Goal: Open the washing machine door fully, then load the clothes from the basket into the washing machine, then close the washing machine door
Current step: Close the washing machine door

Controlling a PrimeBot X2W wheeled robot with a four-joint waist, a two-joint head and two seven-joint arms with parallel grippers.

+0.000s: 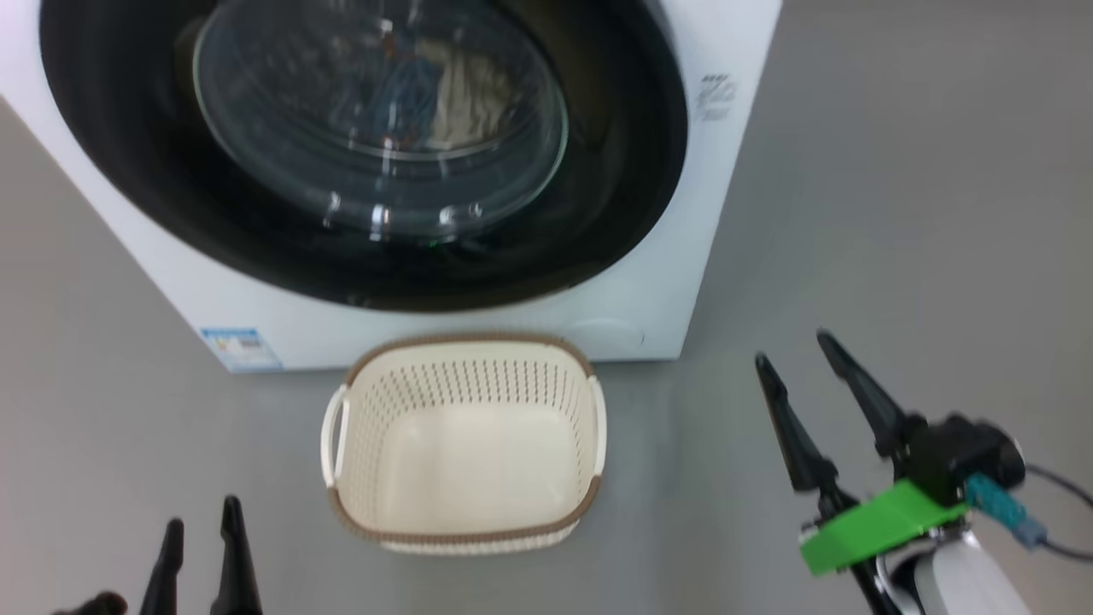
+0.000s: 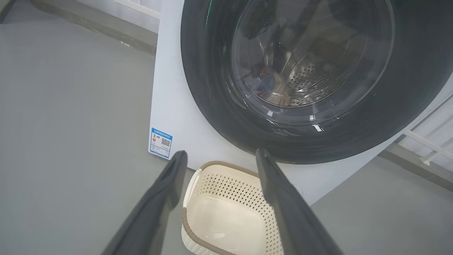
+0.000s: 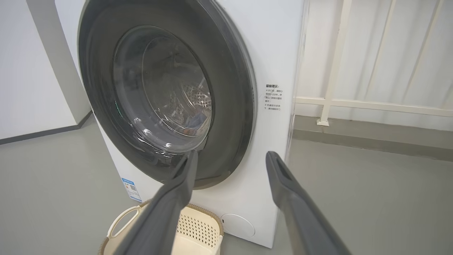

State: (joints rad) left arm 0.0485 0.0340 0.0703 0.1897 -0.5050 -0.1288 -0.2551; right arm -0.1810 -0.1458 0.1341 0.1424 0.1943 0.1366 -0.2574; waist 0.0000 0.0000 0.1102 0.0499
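We held left end effector (image 1: 201, 512) and right end effector (image 1: 792, 347) apart, empty, since the basket (image 1: 465, 338) lay bare, door (image 1: 376, 128) shut.

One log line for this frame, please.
glossy black round washing machine door: shut | cream perforated plastic basket: empty | bluish fabric: inside, seen through door | left gripper: open, empty | right gripper: open, empty

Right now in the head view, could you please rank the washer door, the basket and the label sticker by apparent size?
Glossy round black washing machine door
Cream perforated plastic basket
Small blue label sticker
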